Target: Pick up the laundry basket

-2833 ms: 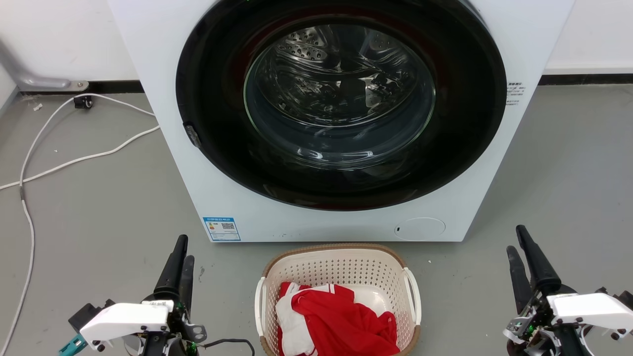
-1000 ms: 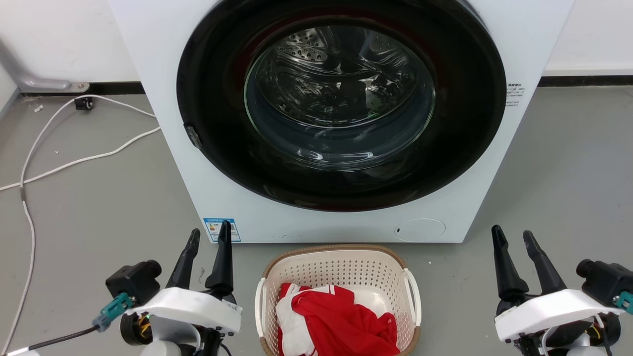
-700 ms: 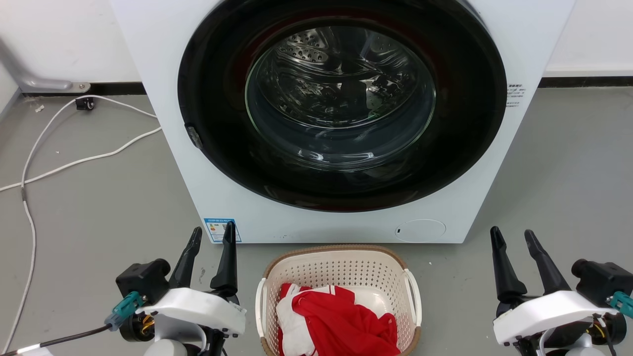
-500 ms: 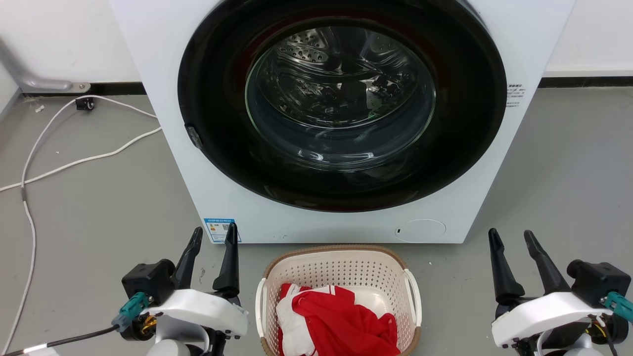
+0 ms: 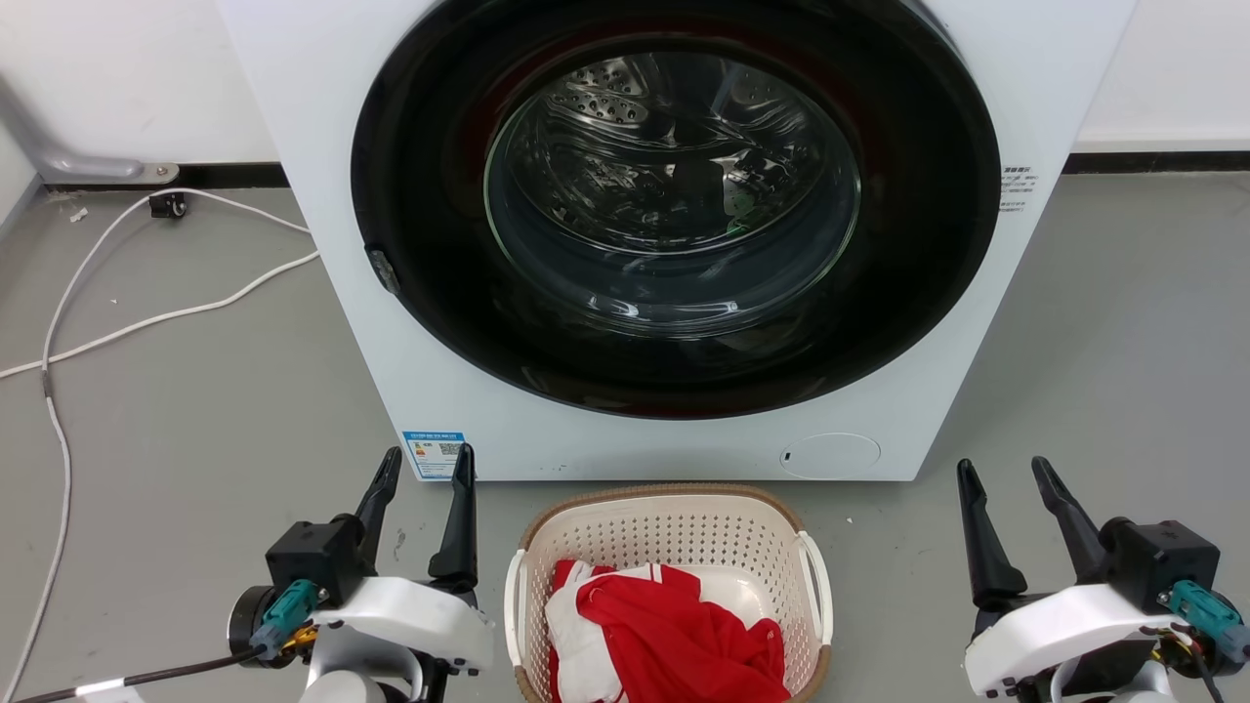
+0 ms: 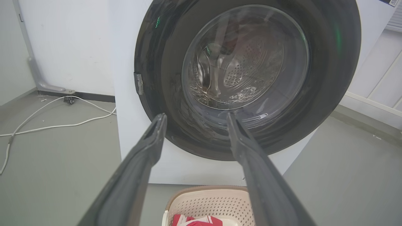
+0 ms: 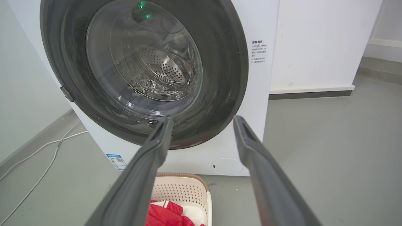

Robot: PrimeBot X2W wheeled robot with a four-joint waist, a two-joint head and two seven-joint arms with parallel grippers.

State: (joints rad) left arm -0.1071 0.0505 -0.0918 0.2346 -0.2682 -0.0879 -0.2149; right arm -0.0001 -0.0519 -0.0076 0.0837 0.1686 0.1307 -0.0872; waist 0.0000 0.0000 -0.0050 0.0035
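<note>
The laundry basket (image 5: 674, 532), cream with perforated walls and a brown rim, stands on the grey floor just before the washer. It holds a red and white garment (image 5: 674, 630). My left gripper (image 5: 428, 467) is open to the left of the basket, fingers pointing at the washer, and holds nothing. Open as well, my right gripper (image 5: 1004, 471) hangs well to the basket's right. The left wrist view shows the basket (image 6: 207, 204) low between my left gripper's (image 6: 194, 117) fingers. In the right wrist view the basket (image 7: 185, 191) sits at the bottom beside my right gripper's (image 7: 202, 121) left finger.
A white front-loading washer (image 5: 674, 234) with its round dark door shut rises right behind the basket. White cables (image 5: 146, 317) trail over the floor at the left. A white wall (image 5: 127, 78) with a dark skirting runs behind. Bare grey floor lies on both sides.
Both wrists have turned, so each gripper's two fingers now show spread apart. The left gripper has drifted right toward the basket and the right gripper slightly left. The basket has not moved.
</note>
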